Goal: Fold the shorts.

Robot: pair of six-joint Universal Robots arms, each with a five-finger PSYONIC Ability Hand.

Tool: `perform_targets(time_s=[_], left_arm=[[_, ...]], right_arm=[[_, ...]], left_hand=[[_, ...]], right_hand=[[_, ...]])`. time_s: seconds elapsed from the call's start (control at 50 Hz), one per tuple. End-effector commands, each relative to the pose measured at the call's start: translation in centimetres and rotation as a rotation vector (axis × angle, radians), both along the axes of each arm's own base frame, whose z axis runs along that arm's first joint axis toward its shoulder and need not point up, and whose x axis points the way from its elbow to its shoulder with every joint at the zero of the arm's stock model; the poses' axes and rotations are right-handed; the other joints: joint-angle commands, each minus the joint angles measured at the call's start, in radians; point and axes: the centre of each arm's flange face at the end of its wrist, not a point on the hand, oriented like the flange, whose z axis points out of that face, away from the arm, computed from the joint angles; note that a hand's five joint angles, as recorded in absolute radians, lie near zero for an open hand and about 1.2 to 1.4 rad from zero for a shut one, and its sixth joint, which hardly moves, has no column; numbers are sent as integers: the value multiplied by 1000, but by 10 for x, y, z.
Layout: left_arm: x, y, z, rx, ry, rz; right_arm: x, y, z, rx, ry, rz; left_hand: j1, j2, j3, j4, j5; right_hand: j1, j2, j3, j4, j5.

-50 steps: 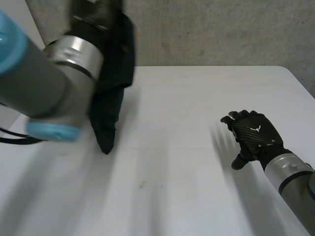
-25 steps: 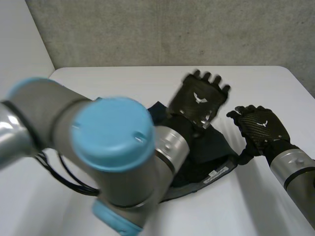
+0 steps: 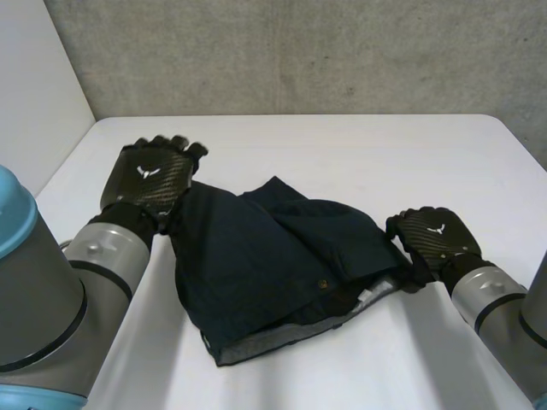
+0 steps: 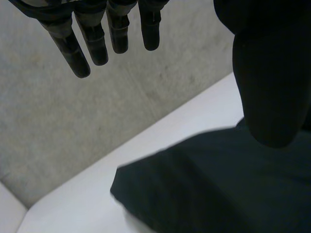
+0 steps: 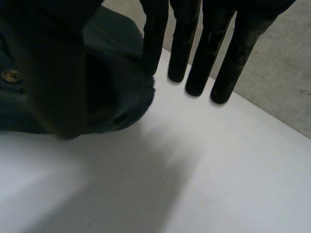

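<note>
Hands first: left hand [image 3: 152, 178] is moving above the far-left edge of the shorts [image 3: 256, 256]. In its wrist view the fingers [image 4: 95, 41] hang straight and spread above the cloth, with the thumb [image 4: 272, 87] well apart from them, so I read it as wide and holding nothing. Right hand [image 3: 430, 237] sits at the opposite, right-hand edge of the garment. Its wrist view shows straight fingers [image 5: 221, 58] reaching down to the bare table [image 3: 342, 145] just past the cloth and a rumpled fold lying between them and the thumb [image 5: 53, 82]. I see no pinch there, so I log it as relaxed, touching at most. Shorts lie mid-table between the two hands, dark, bunched and creased rather than flat. One lobe runs toward the left hand, and the waistband with its button [image 3: 323, 284] and a pale label [image 3: 369, 297] is turned up toward the near right. My judgement: we are at the laying-out step and no fold is made yet. Next move, as I see it, calls for each hand to close on its own edge and draw outward to flatten the cloth. I would then take one side across onto the other, watching that the loose waistband does not drag underneath.
</note>
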Motion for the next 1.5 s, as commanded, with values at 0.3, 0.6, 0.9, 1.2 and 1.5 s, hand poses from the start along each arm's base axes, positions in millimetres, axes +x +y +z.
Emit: perform_targets(time_s=[0.3,0.6,0.9,1.2,1.5], left_arm=[[26,-29,-21,19,-6,83],[22,-33,-34,45,-20,65],[17,-83,-77,115,-94,30],[28,-122,-123,160,-226,62],[11,-127,-128,91,-178,-51]], right_arm=[[30,-160,39,-335,26,-48],[31,-180,52,-392,36,-99],[21,-11,50,74,106,33],[62,47,-14,116,32,206],[64,12,-36,11,114,85]], left_hand=[[-22,-13,-24,-14,-14],[-22,-13,-24,-14,-14],[-1,8,-3,7,6],[254,263,252,262,262],[552,562,551,561,560]], right_hand=[[932,854,860,861,888],[-290,-368,-362,-361,-333],[-227,-304,-299,-298,-270],[-116,-193,-187,-187,-159],[931,854,859,860,888]])
